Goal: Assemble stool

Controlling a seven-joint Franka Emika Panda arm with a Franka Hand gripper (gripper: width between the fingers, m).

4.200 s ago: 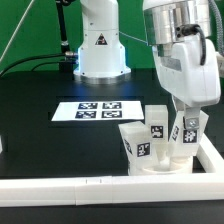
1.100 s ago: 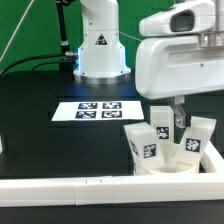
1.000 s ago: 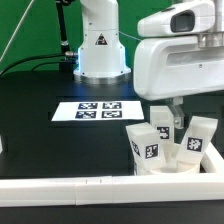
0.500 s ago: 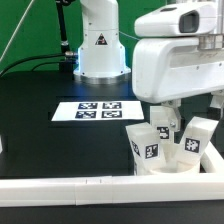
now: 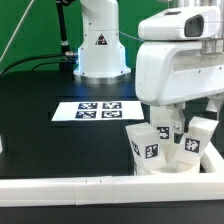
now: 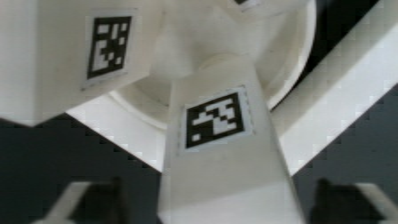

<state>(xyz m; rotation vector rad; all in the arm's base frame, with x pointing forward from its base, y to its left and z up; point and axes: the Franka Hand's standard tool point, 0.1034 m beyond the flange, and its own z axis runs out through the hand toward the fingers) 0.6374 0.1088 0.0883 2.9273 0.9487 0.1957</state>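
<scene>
White plastic makes up nearly everything of the stool, which sits at the exterior view's lower right, close against the corner of the long white rail that runs along the near edge of the bench and turns up the right side. Its round seat disc lies flat with the legs pointing up, each bearing a black-and-white square tag; that inverted pose looks chosen so the legs can be driven down into the sockets from above, and the rail corner probably serves as a stop that keeps the seat from sliding under pressure. The front leg and the right leg stand clear in the exterior view, the right one leaning slightly. The tool hangs low over the rear of the stool, and in the wrist view a tagged leg runs straight up between its two dark fingers; the fingers stand apart on either side of that leg, with dark gaps visible, so they appear spread rather than clamped, though whether the pads touch it is hard to tell. The bench top is matt black, the marker board lies flat behind the stool, and beyond it stand the arm's white base and a green backdrop.
</scene>
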